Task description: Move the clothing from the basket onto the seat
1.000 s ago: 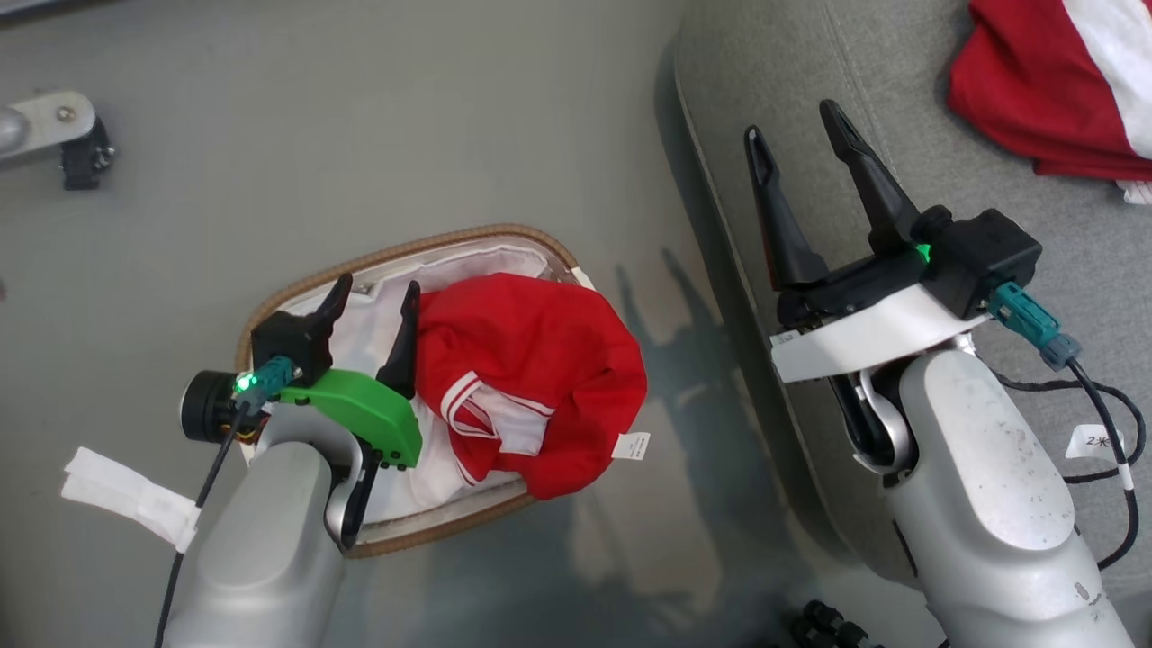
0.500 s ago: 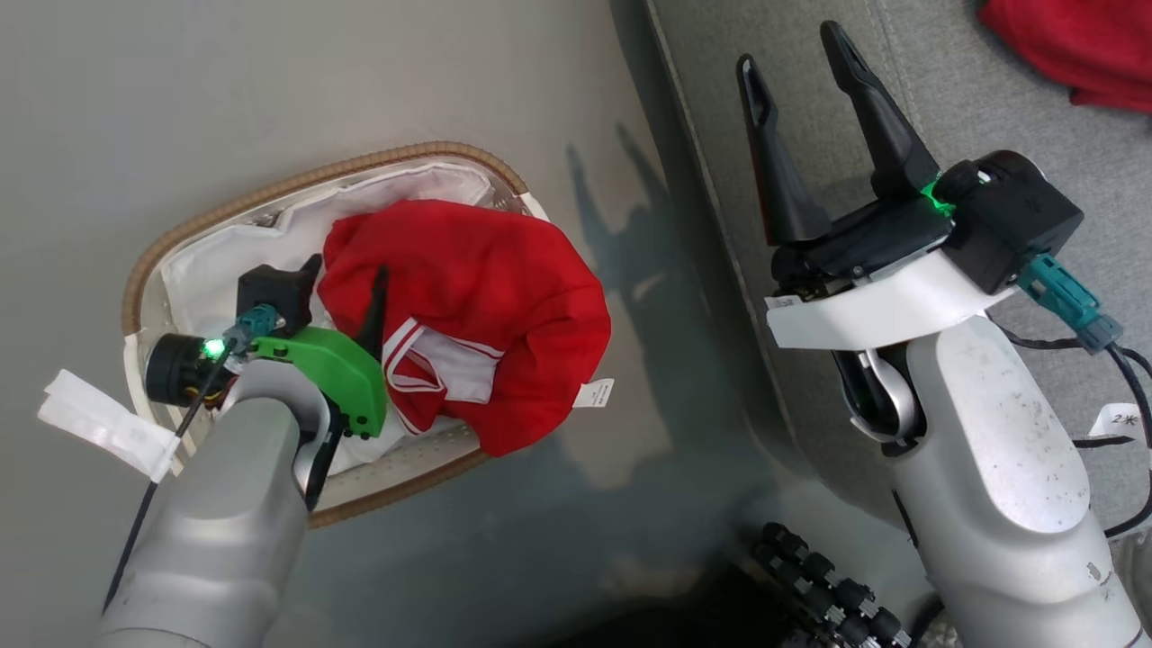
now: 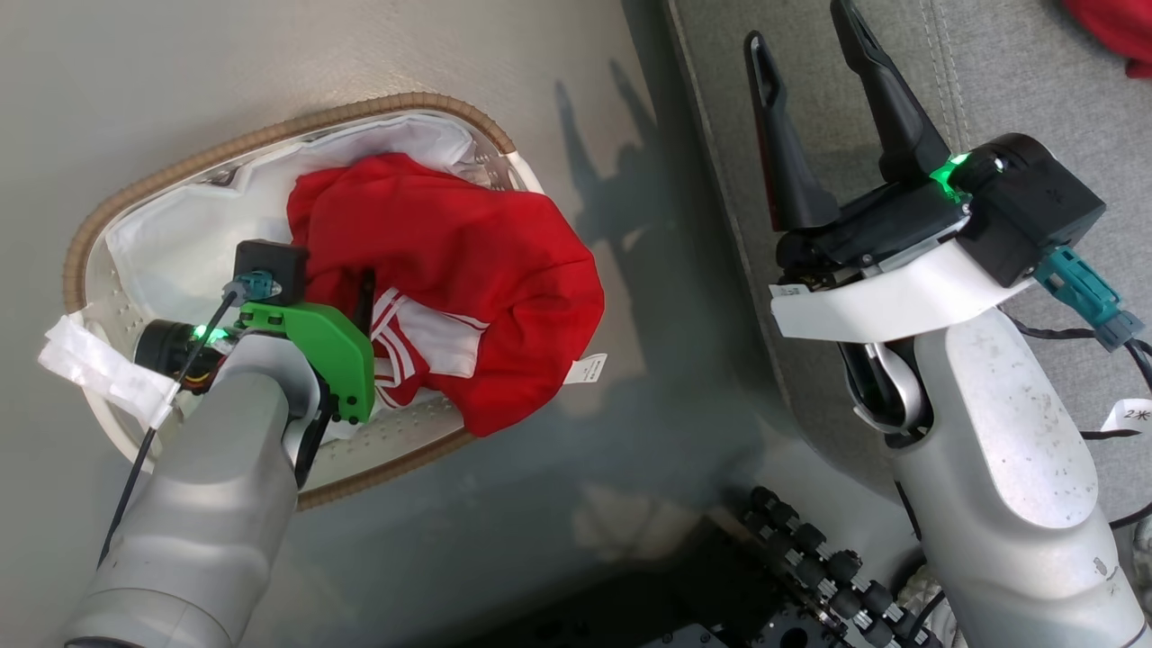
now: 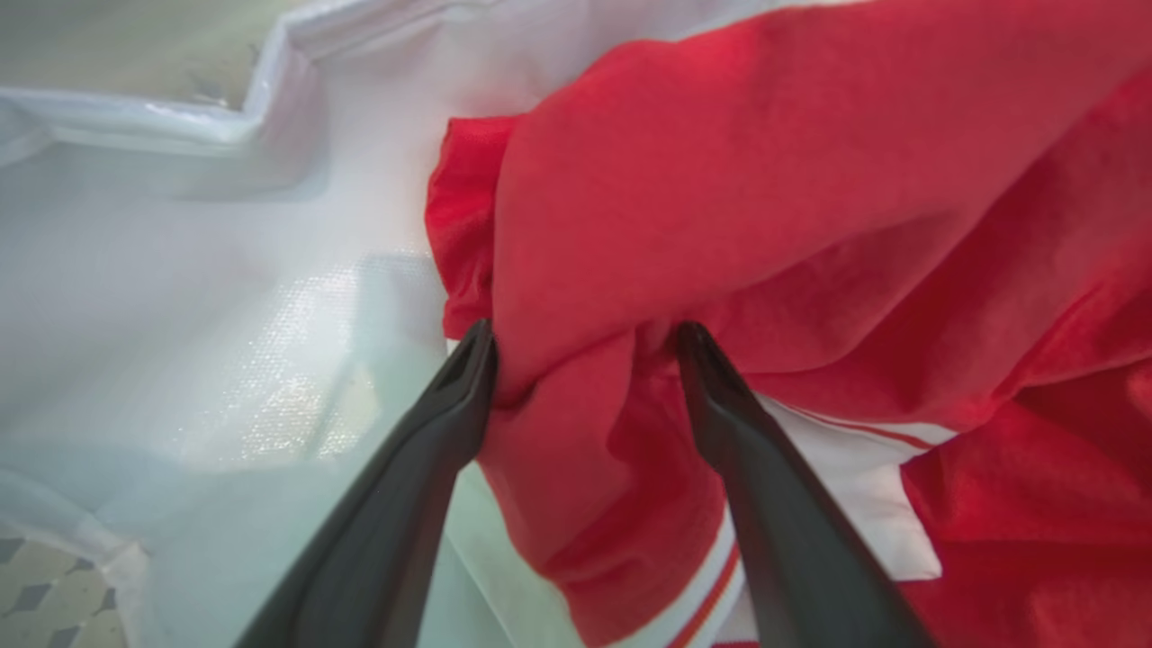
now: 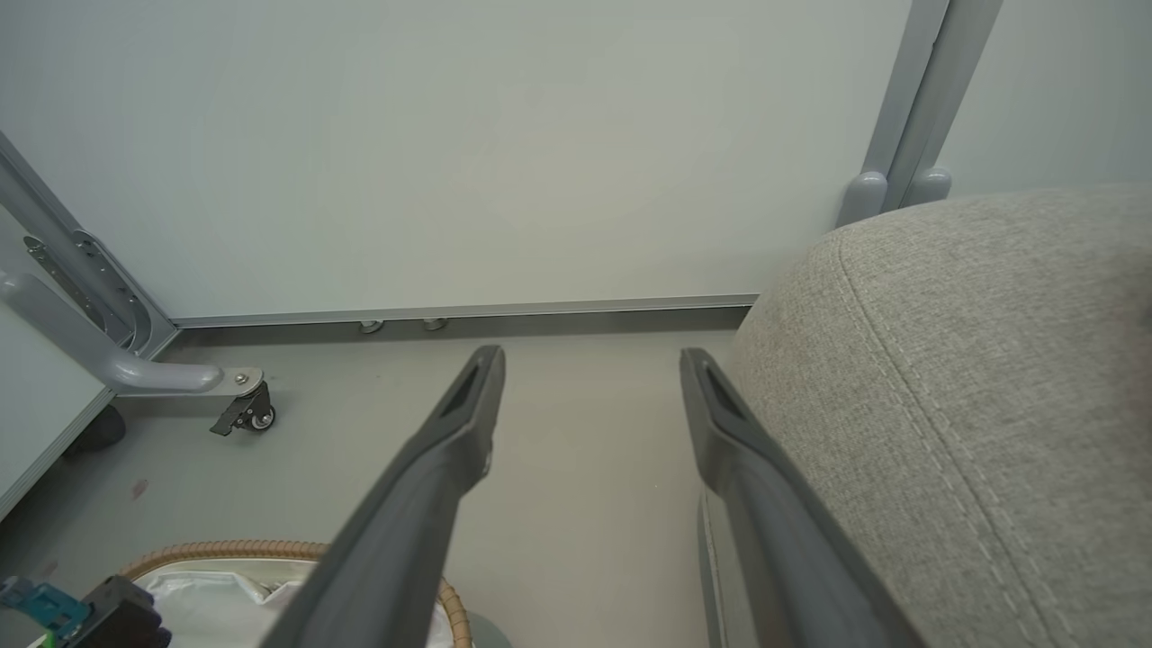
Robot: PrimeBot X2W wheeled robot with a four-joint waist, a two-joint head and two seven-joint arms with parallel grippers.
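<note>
Left claw spread around a fold of clothing in the basket, right claw spread above the seat.

The red clothing lies bunched in the right half of the basket, on the floor just left of the grey seat. The left claw reaches down into the basket, its fingers wide apart with a red fold between them, not pinched. The right claw hovers empty over the seat's left edge. Another red garment lies at the seat's far right.

Grey floor — white basket with brown rim on it, grey seat just beside
</note>
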